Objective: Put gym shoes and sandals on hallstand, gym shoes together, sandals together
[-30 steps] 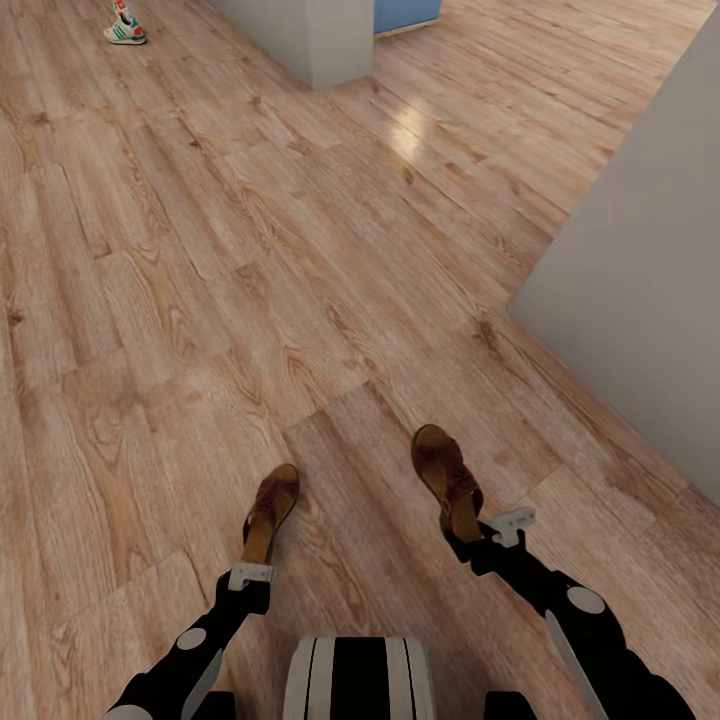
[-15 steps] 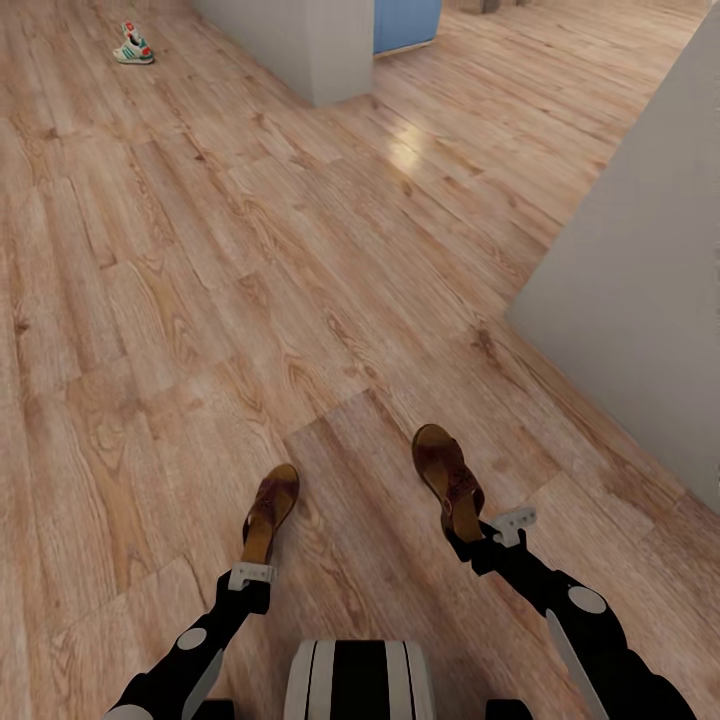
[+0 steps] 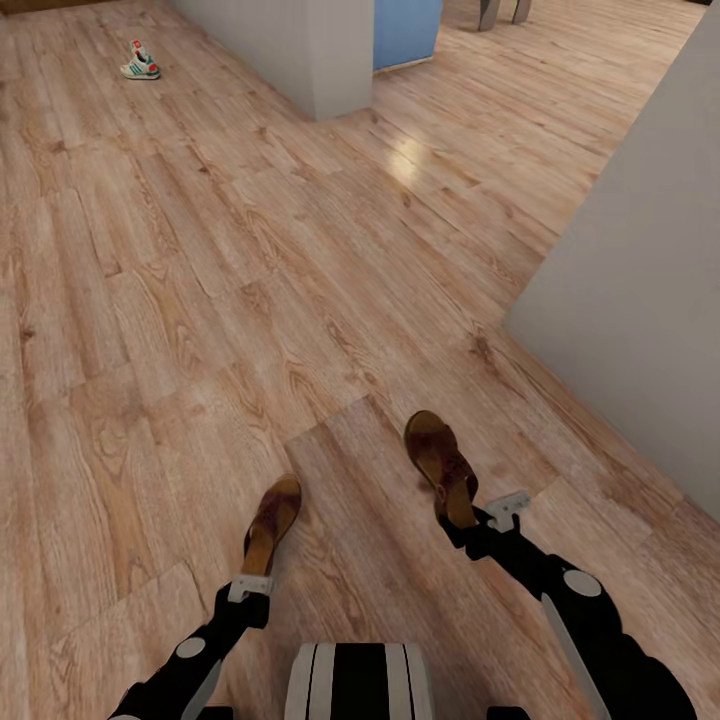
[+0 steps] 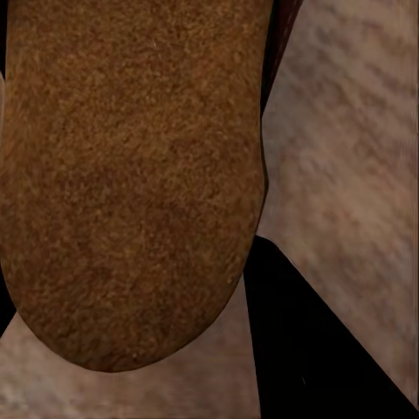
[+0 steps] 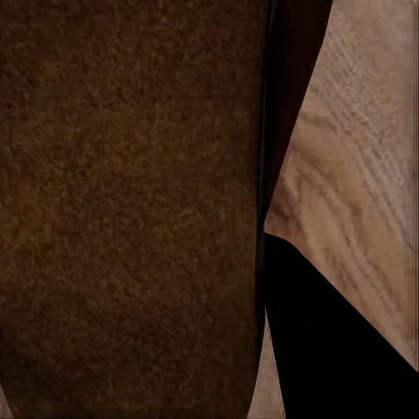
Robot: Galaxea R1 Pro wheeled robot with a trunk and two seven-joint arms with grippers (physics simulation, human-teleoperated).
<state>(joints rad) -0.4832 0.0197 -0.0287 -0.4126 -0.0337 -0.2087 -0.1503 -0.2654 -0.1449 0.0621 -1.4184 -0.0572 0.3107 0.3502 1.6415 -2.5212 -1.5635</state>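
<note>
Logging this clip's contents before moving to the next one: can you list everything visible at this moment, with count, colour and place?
sandals: 2, dark brown with tan footbeds; left sandal held at the left gripper, right sandal at the right gripper, both above the floor
gym shoe: 1 seen, cream-white with green and red, far off on the floor, upper left in the head view
corridor floor: 1, light brown wood planks
walls: pale grey; wall corner ahead, wall on the right
blue panel: 1, beside the wall corner
left gripper: 1, white-tipped, black arm
right gripper: 1, white-tipped, black arm

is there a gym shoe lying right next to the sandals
No, the one gym shoe in view lies far off up the floor, well apart from both sandals.
</note>
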